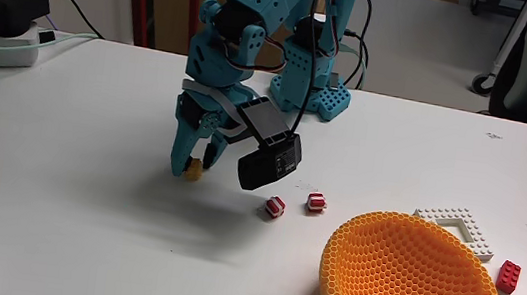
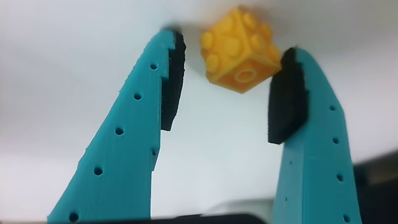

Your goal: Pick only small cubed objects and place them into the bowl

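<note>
While my open gripper (image 2: 227, 87) straddles the yellow cube (image 2: 239, 50) on the table, well left of the bowl (image 1: 408, 281), its skewed corners could slip off my pads (image 2: 286, 96).

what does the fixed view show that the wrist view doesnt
Fixed view alone: most of the teal arm, two red-and-white striped cubes, the honeycomb orange bowl, a flat white studded plate behind it, a red brick and a power strip.

Wrist view alone: the black pads lining the fingers, the open gap between them, and the studs on several faces of the yellow cube.

Both: the gripper, open around the yellow cube, which lies on the white table.
</note>
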You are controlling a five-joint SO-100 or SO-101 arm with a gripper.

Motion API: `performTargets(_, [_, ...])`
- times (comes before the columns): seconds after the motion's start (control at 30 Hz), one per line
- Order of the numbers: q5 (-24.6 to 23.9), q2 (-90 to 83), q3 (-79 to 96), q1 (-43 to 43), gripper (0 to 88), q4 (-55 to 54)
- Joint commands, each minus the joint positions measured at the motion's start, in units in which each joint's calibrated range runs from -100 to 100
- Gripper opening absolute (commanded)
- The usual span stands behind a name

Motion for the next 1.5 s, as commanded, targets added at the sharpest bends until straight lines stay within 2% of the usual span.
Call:
performTargets(0.0, [0.8, 0.0, -1.9, 0.7, 14.8, -1.4])
performTargets(0.23, [1.6, 0.0, -2.0, 0.7, 2.7, -2.3])
performTargets(0.53, [3.8, -12.7, -10.4, -1.6, 1.1, 10.1])
performTargets(0.63, [4.3, -18.4, -13.9, -7.1, 1.6, 14.2])
performTargets(0.77, [4.2, -22.4, -18.1, -19.7, 2.3, 17.7])
performTargets(1.03, [3.7, -22.6, -22.3, -39.4, 2.2, 15.4])
performTargets(1.47, [4.0, -13.3, -22.4, -50.6, 2.6, 2.9])
